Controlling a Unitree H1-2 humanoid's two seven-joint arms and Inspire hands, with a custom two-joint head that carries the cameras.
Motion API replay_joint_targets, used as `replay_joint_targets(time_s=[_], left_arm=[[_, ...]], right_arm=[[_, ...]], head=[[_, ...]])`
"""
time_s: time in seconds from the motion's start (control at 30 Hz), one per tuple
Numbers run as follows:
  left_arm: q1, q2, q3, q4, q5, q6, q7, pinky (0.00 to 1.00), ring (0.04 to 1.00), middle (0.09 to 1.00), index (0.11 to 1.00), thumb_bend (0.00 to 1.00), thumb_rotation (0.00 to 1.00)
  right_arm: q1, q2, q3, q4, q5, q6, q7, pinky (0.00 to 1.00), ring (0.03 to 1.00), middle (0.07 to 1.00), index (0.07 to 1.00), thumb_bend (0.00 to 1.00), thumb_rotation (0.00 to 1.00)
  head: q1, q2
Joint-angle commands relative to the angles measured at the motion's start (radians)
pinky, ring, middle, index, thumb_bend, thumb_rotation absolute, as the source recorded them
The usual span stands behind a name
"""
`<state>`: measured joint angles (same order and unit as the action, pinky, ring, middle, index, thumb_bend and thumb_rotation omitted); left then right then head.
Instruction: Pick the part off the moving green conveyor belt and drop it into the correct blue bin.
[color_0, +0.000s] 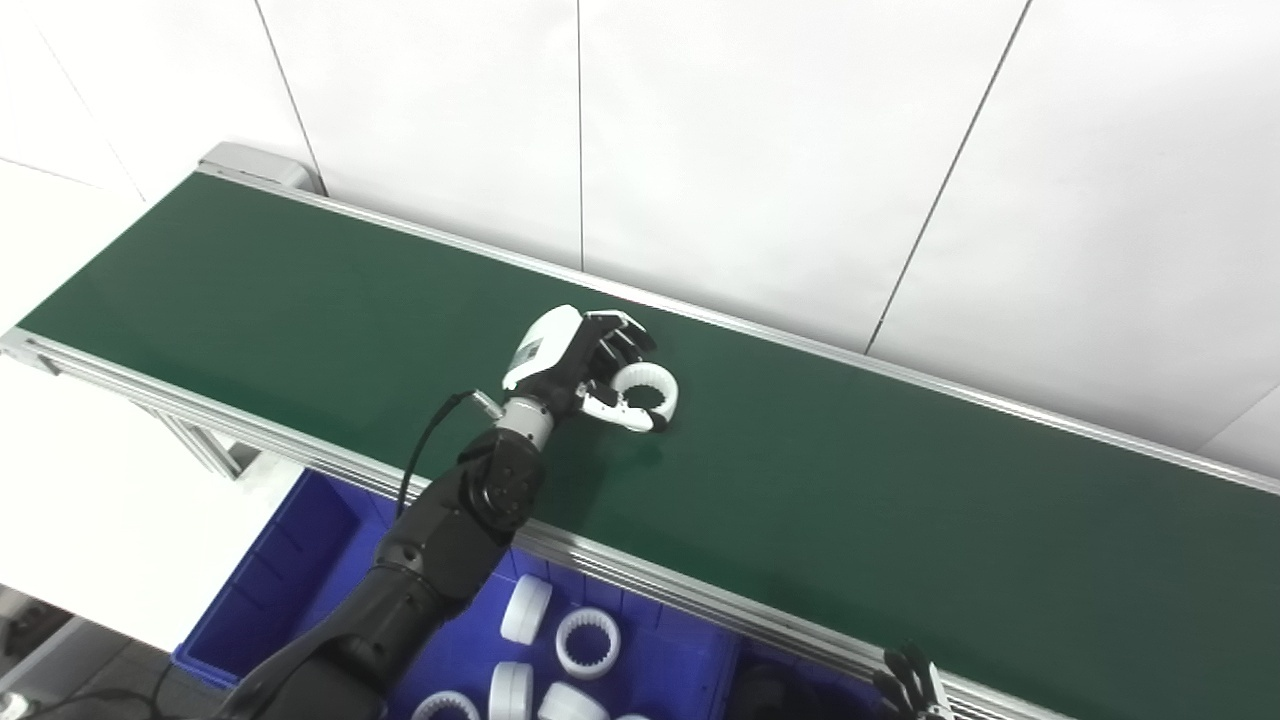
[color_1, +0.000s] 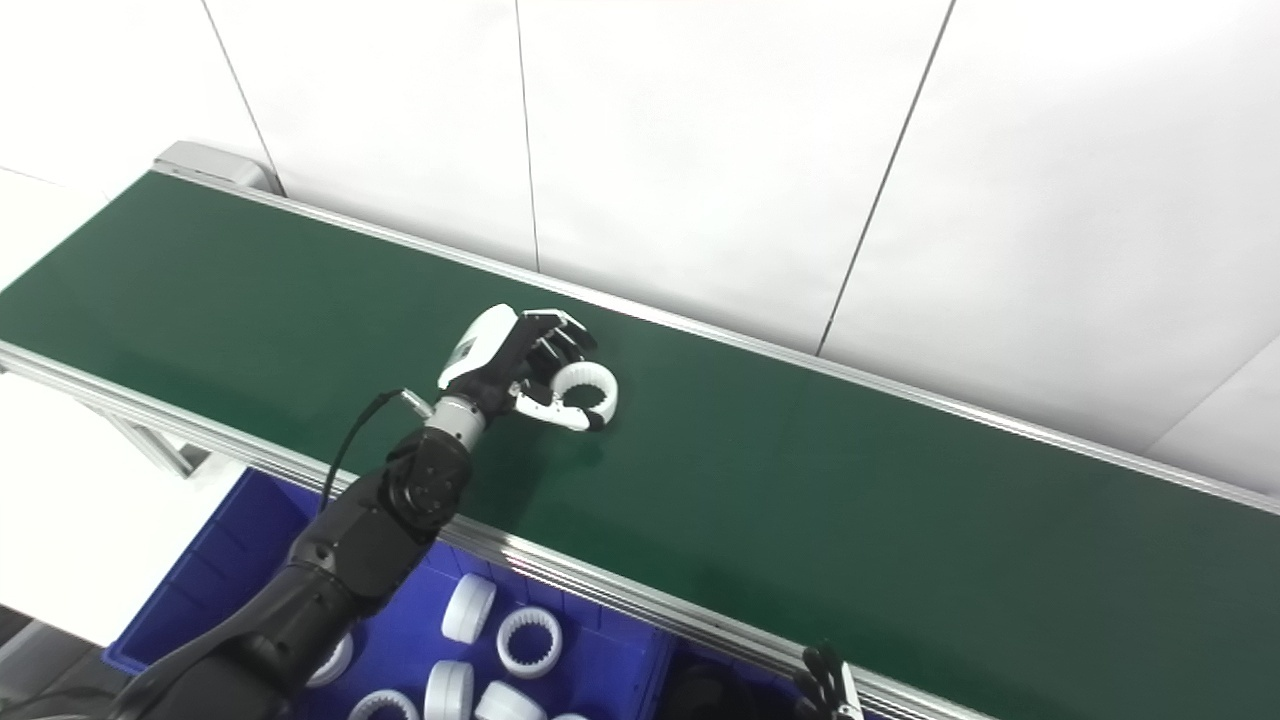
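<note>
left hand (color_0: 575, 362), white-backed with black fingers, reaches over the dark green conveyor belt (color_0: 850, 500) near its middle. its fingers and thumb are curled on a white toothed plastic ring (color_0: 645, 392), grasping it; the ring looks slightly above the belt surface, a faint shadow just beneath. black forearm crosses the belt's near aluminium rail (color_0: 640, 575). below that rail sits a blue plastic bin (color_0: 300, 560) holding several more white rings (color_0: 587, 642), some flat, some on edge. right hand (color_0: 915, 690) shows only black fingertips at the bottom edge, near the rail; cannot tell whether released or clenched.
</note>
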<state>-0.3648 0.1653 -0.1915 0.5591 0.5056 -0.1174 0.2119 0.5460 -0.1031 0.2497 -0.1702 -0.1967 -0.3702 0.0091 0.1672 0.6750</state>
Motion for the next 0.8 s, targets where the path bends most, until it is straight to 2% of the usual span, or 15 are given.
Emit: replay_joint_targets(time_s=[0.0,0.3,0.5,0.6,0.77], left_arm=[[-0.029,0.005,-0.015,-0.003,0.005,-0.023,-0.004,0.48,0.420,0.498,0.532,0.50,0.00],[-0.036,0.028,-0.021,-0.068,-0.006,0.028,-0.067,0.48,0.428,0.505,0.503,0.50,0.00],[-0.025,0.048,-0.023,-0.102,0.006,0.028,-0.087,0.48,0.425,0.506,0.508,0.50,0.00],[0.014,0.052,-0.001,-0.213,-0.023,0.014,-0.092,0.46,0.417,0.505,0.525,0.50,0.00],[0.115,0.057,0.043,-0.546,-0.083,0.034,-0.143,0.43,0.410,0.502,0.540,0.50,0.00]], right_arm=[[0.015,0.010,-0.001,-0.030,0.003,-0.037,-0.003,0.88,0.921,0.955,0.987,0.79,0.38],[0.005,0.016,-0.002,-0.017,0.003,-0.049,-0.005,0.88,0.920,0.952,0.990,0.78,0.39],[0.005,0.021,-0.004,-0.016,-0.002,-0.047,-0.007,0.88,0.922,0.954,0.989,0.80,0.41],[0.010,0.024,-0.003,-0.021,-0.003,-0.043,-0.006,0.88,0.922,0.955,0.989,0.80,0.40],[0.017,0.028,-0.002,-0.028,-0.020,-0.043,-0.011,0.87,0.916,0.951,0.986,0.79,0.39]], head=[[0.002,-0.001],[0.004,-0.001],[-0.002,0.000],[-0.010,0.008],[-0.014,0.015]])
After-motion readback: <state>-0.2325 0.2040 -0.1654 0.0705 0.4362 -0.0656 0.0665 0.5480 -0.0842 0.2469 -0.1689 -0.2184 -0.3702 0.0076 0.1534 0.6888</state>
